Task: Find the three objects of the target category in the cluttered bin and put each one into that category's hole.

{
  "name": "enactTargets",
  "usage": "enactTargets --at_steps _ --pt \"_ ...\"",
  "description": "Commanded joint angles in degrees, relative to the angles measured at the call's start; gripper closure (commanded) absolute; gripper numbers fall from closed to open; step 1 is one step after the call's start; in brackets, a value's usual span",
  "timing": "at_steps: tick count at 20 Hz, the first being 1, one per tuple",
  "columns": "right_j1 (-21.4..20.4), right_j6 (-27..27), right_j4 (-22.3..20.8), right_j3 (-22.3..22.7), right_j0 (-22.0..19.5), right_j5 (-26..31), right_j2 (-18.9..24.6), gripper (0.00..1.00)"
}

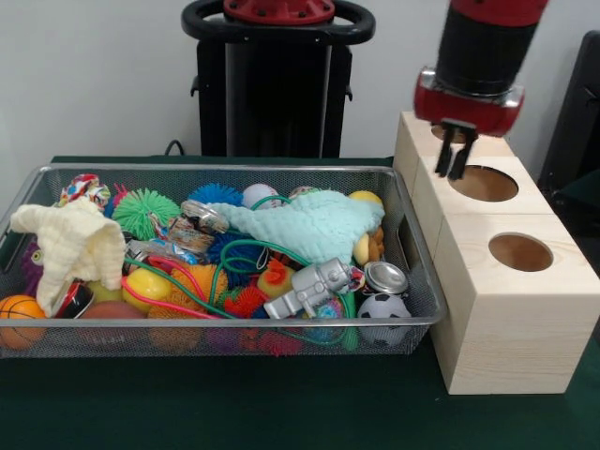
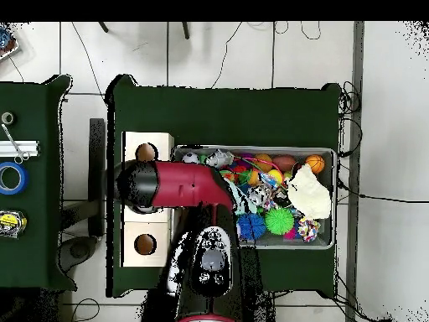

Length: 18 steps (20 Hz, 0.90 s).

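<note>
The bin (image 1: 216,170) is a silver wire-mesh basket on the green table, packed with toys. These include a pale yellow cloth (image 1: 70,244), a mint-green cloth (image 1: 314,225), a silver toy figure (image 1: 314,286), a small can (image 1: 384,277), a soccer ball (image 1: 384,307), a basketball (image 1: 19,314) and spiky balls (image 1: 145,211). To the right stands a pale wooden box (image 1: 506,328) with three round holes. My gripper (image 1: 457,155) hangs just above the box, beside the middle hole (image 1: 483,183). It is shut, with nothing seen in it. In the overhead view the arm (image 2: 180,184) hides it.
The nearest hole (image 1: 520,251) and the far hole (image 1: 439,132) are open on top. The overhead view shows the bin (image 2: 335,197) right of the box (image 2: 145,244). A side table at the left holds a blue tape roll (image 2: 10,178) and small tools.
</note>
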Motion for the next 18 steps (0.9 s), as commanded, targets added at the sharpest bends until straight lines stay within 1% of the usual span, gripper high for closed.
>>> enactTargets --at_steps 1,2,4,7,10,12,15,18 --pt "1.2 -13.8 -6.6 -1.6 -8.2 -0.6 6.4 1.0" --pt "1.1 -15.6 -7.2 -1.3 -10.1 -1.0 7.7 1.0" --pt "0.8 -18.8 -8.1 -1.3 -13.7 0.2 10.2 1.0" --pt "-1.4 -22.0 -9.8 -0.2 -17.7 2.1 12.3 1.0" --pt "-3.8 -24.9 -11.8 1.8 -21.9 3.1 14.6 1.0" --pt "-6.0 -25.3 -12.8 5.6 -24.1 1.4 15.6 1.0" --pt "-9.1 -25.1 -14.6 13.0 -28.0 -4.5 17.4 1.0" --pt "-10.1 -25.1 -15.8 16.9 -31.1 -6.9 19.9 1.0"
